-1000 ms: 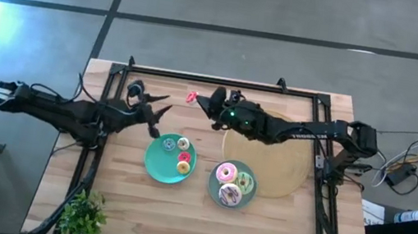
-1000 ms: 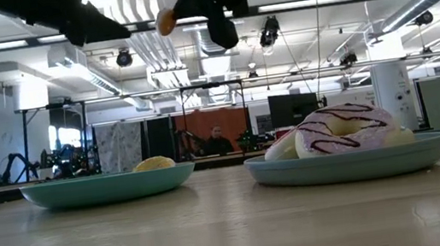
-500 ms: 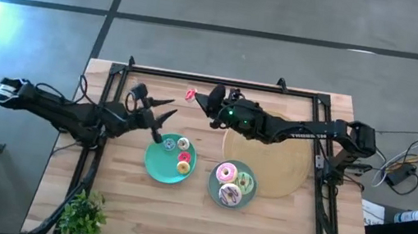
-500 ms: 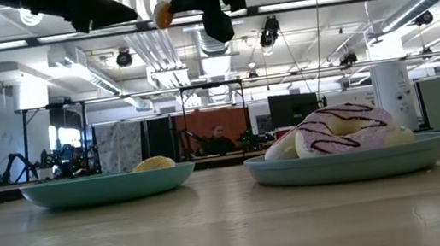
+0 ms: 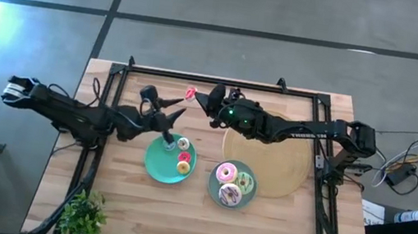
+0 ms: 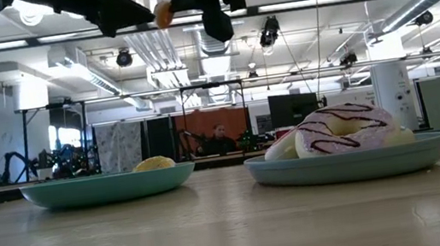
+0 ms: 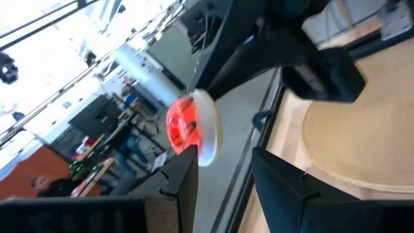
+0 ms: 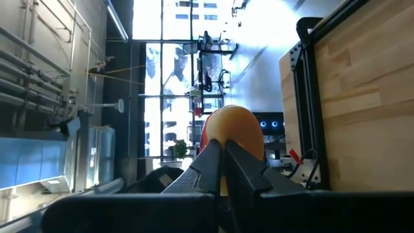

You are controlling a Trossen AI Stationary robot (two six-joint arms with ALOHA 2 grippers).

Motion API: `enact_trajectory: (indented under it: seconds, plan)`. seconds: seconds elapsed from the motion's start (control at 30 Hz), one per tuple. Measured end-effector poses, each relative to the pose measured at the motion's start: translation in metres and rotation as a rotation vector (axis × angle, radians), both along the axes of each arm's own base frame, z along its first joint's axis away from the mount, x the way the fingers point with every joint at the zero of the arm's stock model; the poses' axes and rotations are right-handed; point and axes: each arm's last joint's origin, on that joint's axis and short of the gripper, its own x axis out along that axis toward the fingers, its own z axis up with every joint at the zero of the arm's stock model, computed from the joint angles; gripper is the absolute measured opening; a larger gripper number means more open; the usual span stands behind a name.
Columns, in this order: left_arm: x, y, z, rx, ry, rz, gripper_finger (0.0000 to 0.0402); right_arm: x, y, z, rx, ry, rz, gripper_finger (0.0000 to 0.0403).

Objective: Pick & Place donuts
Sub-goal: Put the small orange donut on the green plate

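Note:
My right gripper (image 5: 197, 101) is shut on a tiny red-orange donut (image 5: 191, 94), high above the table's far middle; the donut also shows in the low view (image 6: 162, 14). My left gripper (image 5: 175, 113) is open and points at that donut from the left. In the left wrist view the donut (image 7: 189, 126) hangs just ahead of the open gripper (image 7: 223, 171). A teal plate (image 5: 154, 159) bears four tiny donuts (image 5: 183, 158). A second teal plate (image 5: 214, 191) carries the pink donut (image 5: 226, 172), the green one (image 5: 246, 182) and the white-brown one (image 5: 229, 193). My right gripper pinches the tiny donut by its near rim (image 8: 228, 144) between the two fingertips (image 8: 210, 162). The fingers come about level from the table's right. The donut is lifted clear and sticks out past the fingertips toward the left gripper.
A big tan woven disc (image 5: 281, 165) lies under the right arm, right of the plates. A dark metal frame (image 5: 198, 76) runs along the table's far edge and sides. A small green plant (image 5: 83, 214) stands at the near left corner.
My left gripper has moved toward the table's right, closing on the donut held by the right gripper, and has stayed open. The right gripper has kept the donut in nearly the same place.

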Motion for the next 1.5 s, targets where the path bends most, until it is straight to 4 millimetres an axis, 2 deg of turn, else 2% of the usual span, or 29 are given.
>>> enact_trajectory:
  seconds: [0.37,0.6,1.07,1.23,1.43,1.5]
  plan:
    - [0.013,0.002,0.005,-0.004,-0.041,0.076,0.0119,0.000,0.001,0.001,0.000,-0.005,0.010,0.0009]
    - [0.019,0.006,0.002,-0.001,-0.020,0.094,0.0119,0.000,0.001,0.001,0.000,-0.006,0.014,0.0009]
    - [0.020,0.014,0.004,-0.006,-0.056,0.152,0.0118,0.000,0.001,0.001,-0.012,0.000,0.021,0.0009]
    - [0.020,0.014,0.004,-0.006,-0.054,0.153,0.0084,0.000,0.001,-0.001,-0.059,0.043,0.019,0.0014]
    - [0.020,0.014,0.003,-0.005,-0.049,0.158,0.0016,-0.001,0.000,-0.004,-0.070,0.083,0.017,0.0051]
    - [0.020,0.014,0.003,-0.005,-0.046,0.155,0.0005,-0.001,0.000,-0.004,-0.086,0.093,0.018,0.0066]
